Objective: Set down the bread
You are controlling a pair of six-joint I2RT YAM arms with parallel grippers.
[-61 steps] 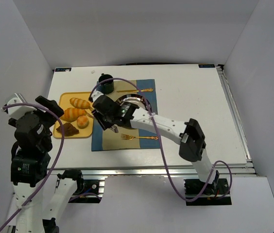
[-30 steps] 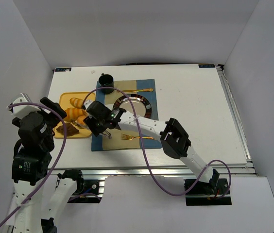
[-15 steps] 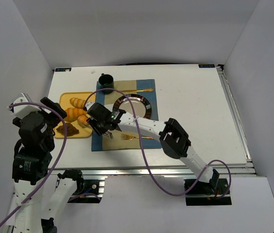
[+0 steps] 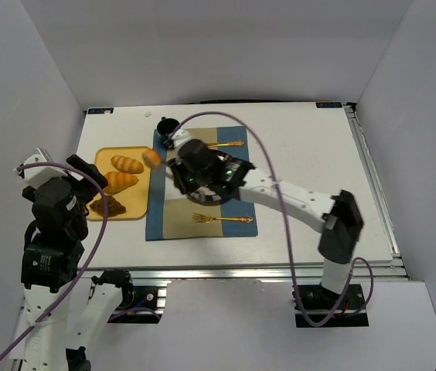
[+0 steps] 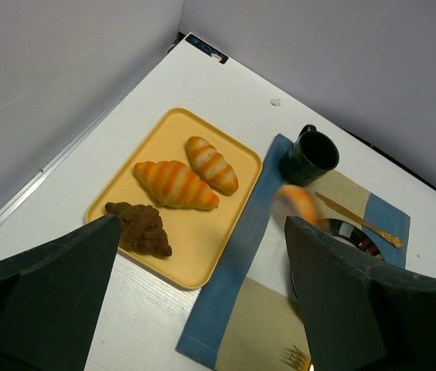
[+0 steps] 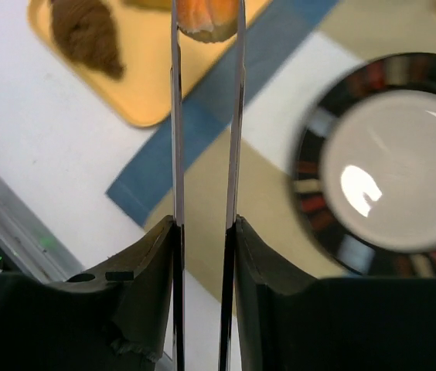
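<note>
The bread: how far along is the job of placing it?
Done: the bun is off the yellow tray, clamped in the right end effector. In hand: it hangs over the left edge of the placemat. Left: carry it to the dark-rimmed plate, probably, and release.

Yellow tray (image 5: 202, 259) holding two rolls (image 5: 175, 185) and brown pastry (image 5: 139, 229), dark mug (image 5: 311, 155), plate (image 6: 388, 166), fork (image 4: 222, 219)
</note>
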